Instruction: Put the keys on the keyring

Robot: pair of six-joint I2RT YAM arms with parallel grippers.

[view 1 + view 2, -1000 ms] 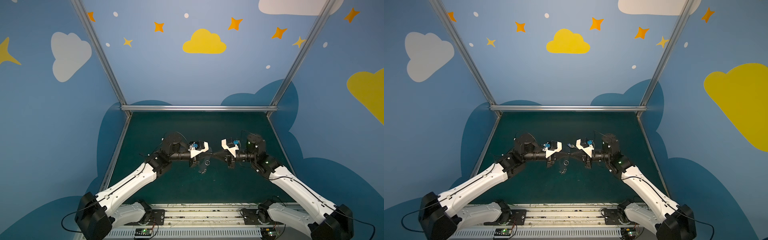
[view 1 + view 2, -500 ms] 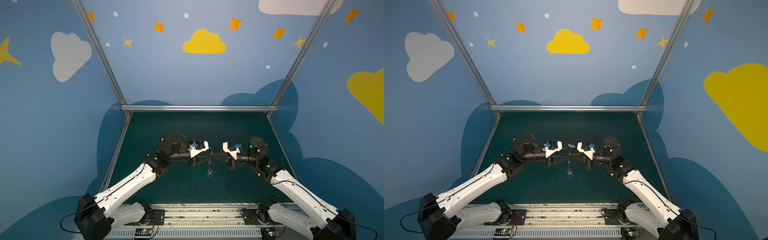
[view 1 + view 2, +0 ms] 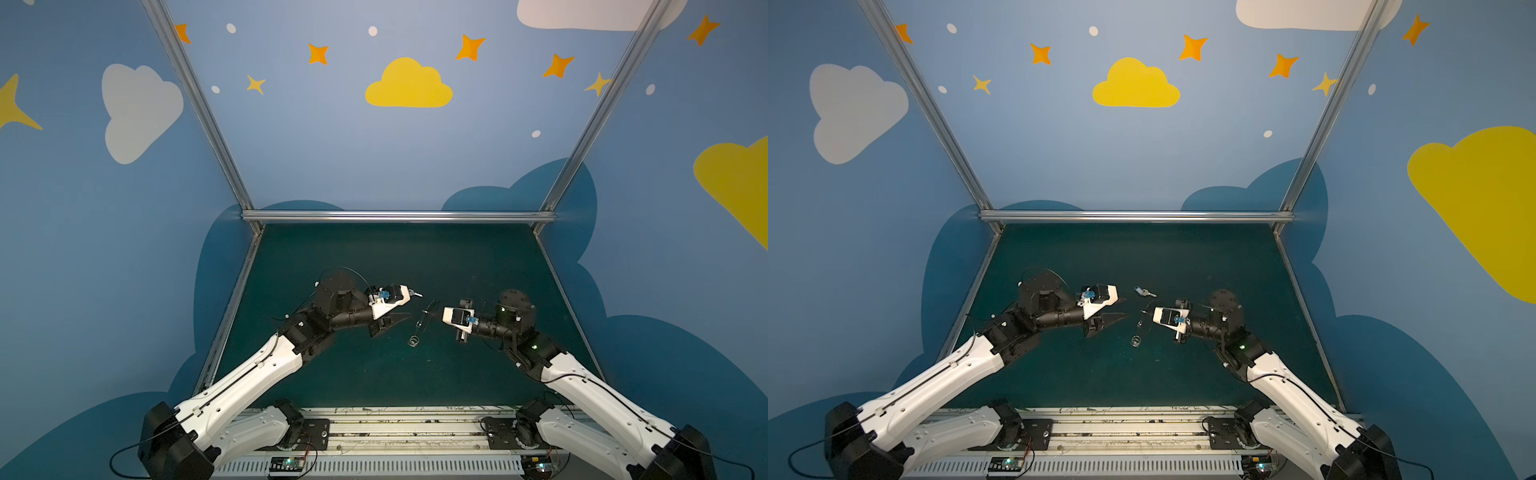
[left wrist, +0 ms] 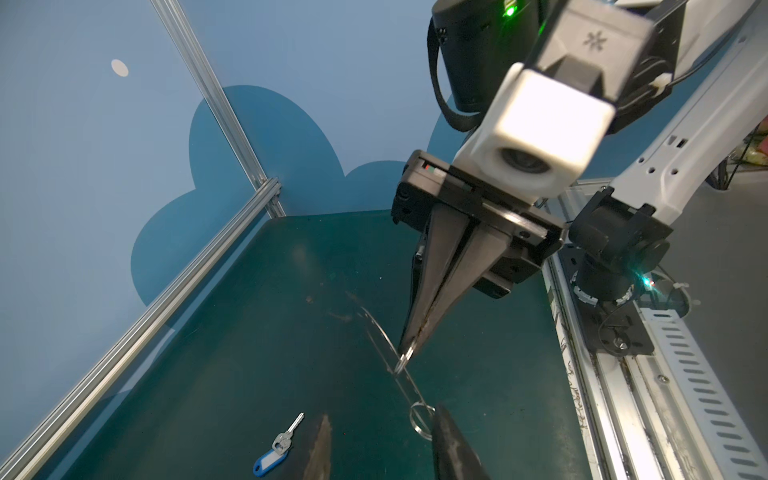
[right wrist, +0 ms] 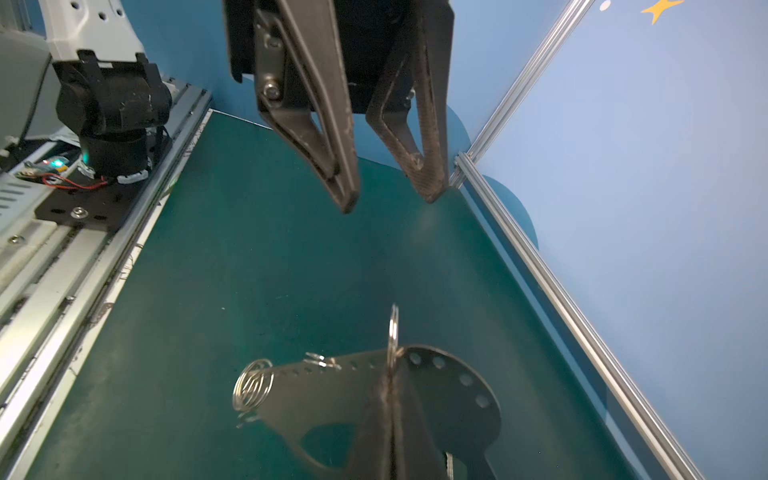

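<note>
Key (image 3: pixel 1144 292): lies flat on the green worktop (image 3: pixel 1142 253), near its centre.
Key axis: in a top view the long axis runs almost left to right. The blue head is at the left and the silver blade points right and slightly down-frame.
Key, left wrist view: low in the frame, left of centre, with the blade pointing up and right.
Keyring (image 5: pixel 332 395): grey plate held clear of the worktop and seen edge-on in both top views. A bunch of split rings (image 5: pixel 251 386) dangles from its lower end.
Right gripper (image 4: pixel 409 353): clenched on the keyring at its holed edge, where one ring stands up.
Left gripper (image 3: pixel 1125 306): jaws parted and empty. It points right at the keyring and is apart from it.
Key and grippers: the key lies up-frame of the gap between the two grippers and touches neither.
In the way: in a top view the left wrist camera (image 3: pixel 388 301) covers the key's head, so only the blade shows.
</note>
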